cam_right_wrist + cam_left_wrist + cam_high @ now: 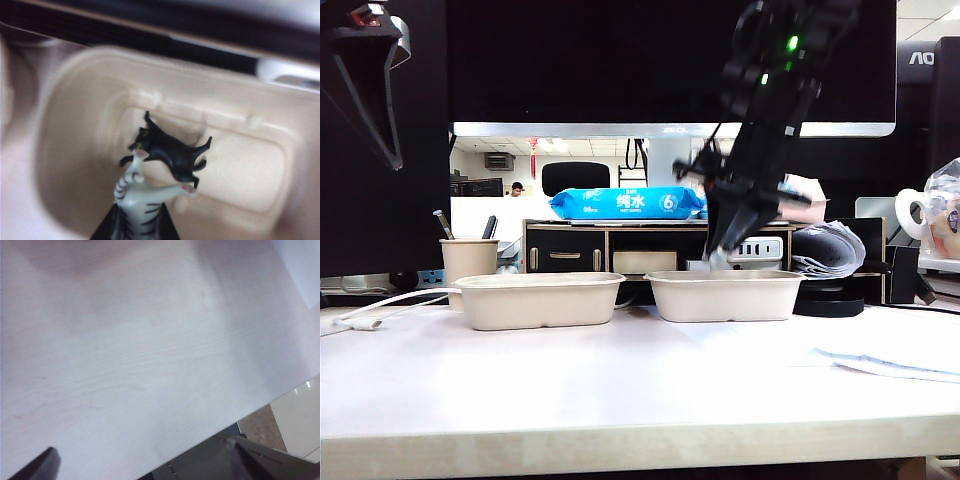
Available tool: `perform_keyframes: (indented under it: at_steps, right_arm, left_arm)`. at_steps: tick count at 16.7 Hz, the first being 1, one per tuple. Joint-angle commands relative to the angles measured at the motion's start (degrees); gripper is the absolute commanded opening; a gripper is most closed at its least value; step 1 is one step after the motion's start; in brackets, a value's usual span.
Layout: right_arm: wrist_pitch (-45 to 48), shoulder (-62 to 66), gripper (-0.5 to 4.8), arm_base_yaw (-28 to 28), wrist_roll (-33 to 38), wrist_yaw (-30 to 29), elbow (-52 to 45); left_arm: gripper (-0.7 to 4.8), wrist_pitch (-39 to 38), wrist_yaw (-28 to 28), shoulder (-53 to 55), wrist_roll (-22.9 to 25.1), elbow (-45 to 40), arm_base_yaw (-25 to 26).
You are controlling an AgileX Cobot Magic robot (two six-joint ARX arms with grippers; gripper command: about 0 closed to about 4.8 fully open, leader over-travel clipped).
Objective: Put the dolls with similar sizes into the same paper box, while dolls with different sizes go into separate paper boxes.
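Your right tool hangs just above the right paper box, near its middle. It is clamped on the small grey-white striped doll, and you can see the doll poking out from between the dark fingers in the right wrist view. Under it, inside that same box, the black spiky doll lies on its side on the floor of the box. The striped doll is up in the air over it, and you cannot tell if the two touch.

The left paper box sits just beside the right one on the tabletop, with a small gap between them. You cannot see into it from here. A beige pen cup stands behind its left end.

Your left tool is up high at the left of the exterior view, far from both boxes. Its fingers are wide apart and hold nothing. Its camera sees only the bare tabletop and its edge.
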Motion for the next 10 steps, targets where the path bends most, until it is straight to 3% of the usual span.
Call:
perform_keyframes:
  at_steps: [1,2,3,5,10]
  right_arm:
    - [3.1,1.6,-0.07,0.0,-1.3,0.6,0.3]
    - [3.9,1.9,-0.01,0.0,-1.3,0.5,0.3]
    - [4.3,1.9,0.70,0.0,-1.3,0.5,0.3]
    - [4.5,1.9,4.70,-0.1,-1.5,-1.9,0.4]
    - [1.9,-1.7,4.79,0.0,-1.4,-4.1,0.5]
  left_arm:
    - [4.79,0.2,-0.4,-0.1,0.1,0.0,0.0]
    - [4.79,0.1,-0.4,-0.1,0.2,0.0,0.0]
    - [4.79,0.1,-0.4,-0.1,0.3,0.0,0.0]
    - [4.79,0.4,-0.4,-0.1,0.3,0.0,0.0]
    - [4.79,-0.6,1.8,-1.1,0.0,0.3,0.0]
